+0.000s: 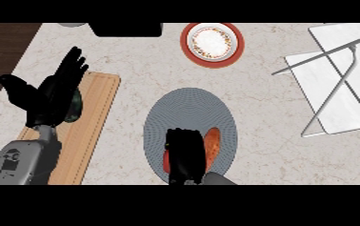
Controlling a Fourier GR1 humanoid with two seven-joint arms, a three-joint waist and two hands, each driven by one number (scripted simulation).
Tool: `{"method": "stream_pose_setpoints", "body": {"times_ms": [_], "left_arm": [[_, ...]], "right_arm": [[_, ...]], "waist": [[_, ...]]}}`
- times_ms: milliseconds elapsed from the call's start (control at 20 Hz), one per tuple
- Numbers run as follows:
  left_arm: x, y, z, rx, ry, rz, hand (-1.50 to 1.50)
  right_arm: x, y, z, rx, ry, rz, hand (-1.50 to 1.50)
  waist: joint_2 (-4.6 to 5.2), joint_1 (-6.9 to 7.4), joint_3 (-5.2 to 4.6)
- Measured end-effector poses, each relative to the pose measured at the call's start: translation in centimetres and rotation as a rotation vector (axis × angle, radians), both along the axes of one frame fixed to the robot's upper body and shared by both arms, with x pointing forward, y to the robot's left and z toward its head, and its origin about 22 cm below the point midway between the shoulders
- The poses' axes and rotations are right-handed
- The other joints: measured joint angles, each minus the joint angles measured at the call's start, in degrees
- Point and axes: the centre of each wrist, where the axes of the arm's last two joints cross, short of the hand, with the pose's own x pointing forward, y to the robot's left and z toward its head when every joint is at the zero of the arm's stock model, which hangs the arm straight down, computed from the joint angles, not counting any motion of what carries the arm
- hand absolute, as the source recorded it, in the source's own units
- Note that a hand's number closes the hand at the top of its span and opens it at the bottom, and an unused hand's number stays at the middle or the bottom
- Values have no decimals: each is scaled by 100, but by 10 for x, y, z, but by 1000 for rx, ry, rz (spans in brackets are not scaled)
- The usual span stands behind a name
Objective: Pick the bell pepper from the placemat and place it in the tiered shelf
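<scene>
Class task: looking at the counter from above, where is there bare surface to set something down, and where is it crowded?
Bare counter lies between the grey placemat and the white tiered shelf, and between the cutting board and the placemat. Crowded: the placemat's lower part, where the right hand covers the bell pepper, and the board under the left hand.

The placemat (190, 110) is lying at the counter's (267, 139) middle, with the bell pepper (212, 144) sitting on its six o'clock part under the right hand (185, 156). A plate (212, 44) is sitting at twelve o'clock, the tiered shelf (330, 77) at two o'clock, and a cutting board (88, 125) at nine o'clock beneath the left hand (56, 94).
</scene>
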Motion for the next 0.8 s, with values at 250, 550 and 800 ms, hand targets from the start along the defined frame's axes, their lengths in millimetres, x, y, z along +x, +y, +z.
{"method": "stream_pose_setpoints", "body": {"times_ms": [250,550,800], "left_arm": [[0,2,1,-1,3,14,0],[-6,6,-4,4,12,27,0],[-9,4,-10,6,10,24,0]], "right_arm": [[-3,2,48,237,-190,-22,150],[-9,-10,111,394,-444,-78,150],[-8,-36,158,468,-574,-183,150]], "waist": [[-18,-43,8],[-42,-100,6],[-29,-102,5]]}}
